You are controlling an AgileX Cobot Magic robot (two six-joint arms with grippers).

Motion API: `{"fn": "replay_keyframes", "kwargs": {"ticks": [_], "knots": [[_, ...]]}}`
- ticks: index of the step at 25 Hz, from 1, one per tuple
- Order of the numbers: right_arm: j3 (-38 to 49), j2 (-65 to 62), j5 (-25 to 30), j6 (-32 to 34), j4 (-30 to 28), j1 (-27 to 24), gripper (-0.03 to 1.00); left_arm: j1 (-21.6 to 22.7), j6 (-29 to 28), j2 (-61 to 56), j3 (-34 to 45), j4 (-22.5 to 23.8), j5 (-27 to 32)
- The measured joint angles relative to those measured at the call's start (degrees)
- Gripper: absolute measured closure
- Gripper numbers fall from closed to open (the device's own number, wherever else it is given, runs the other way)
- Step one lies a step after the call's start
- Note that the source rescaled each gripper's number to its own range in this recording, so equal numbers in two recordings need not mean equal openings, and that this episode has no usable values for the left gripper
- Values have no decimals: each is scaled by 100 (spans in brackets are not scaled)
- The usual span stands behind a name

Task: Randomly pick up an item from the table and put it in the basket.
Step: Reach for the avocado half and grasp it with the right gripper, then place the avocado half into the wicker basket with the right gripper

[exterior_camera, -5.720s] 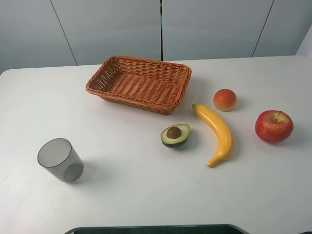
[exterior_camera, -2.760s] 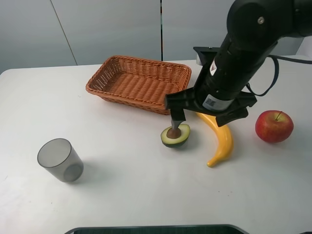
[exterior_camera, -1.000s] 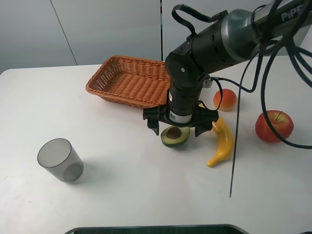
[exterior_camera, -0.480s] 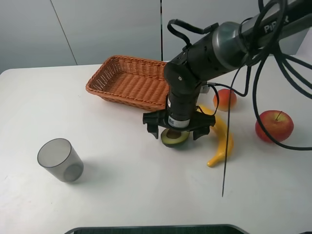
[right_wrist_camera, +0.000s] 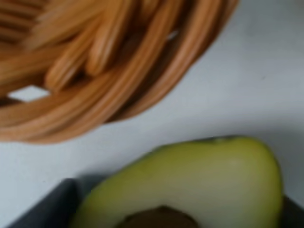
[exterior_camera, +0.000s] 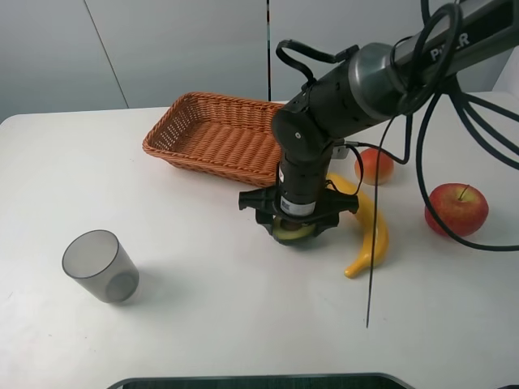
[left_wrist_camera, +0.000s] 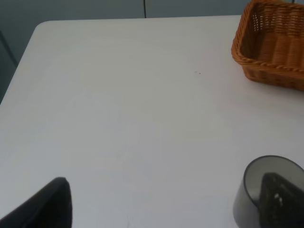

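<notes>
Two fingers of the right gripper (exterior_camera: 296,222) flanked the halved avocado (right_wrist_camera: 213,175), jaws pressed against its skin, set low on the table (exterior_camera: 203,308), so we judged a lift could follow. It lay near the basket (exterior_camera: 235,130), making a short carry. Our left gripper (left_wrist_camera: 166,209) hung spread wide near the cup (left_wrist_camera: 244,199), uninvolved.

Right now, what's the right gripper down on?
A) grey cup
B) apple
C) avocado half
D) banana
C: the right gripper straddles the avocado half, with a finger against each end. The banana, apple and grey cup all lie outside its fingers.
</notes>
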Motion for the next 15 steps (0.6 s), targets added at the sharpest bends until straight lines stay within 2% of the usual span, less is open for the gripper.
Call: {"fn": "replay_keyframes", "kwargs": {"ticks": [15], "knots": [[-8,0,0,38,-21,0,97,0,0,0,0,0,0]]}}
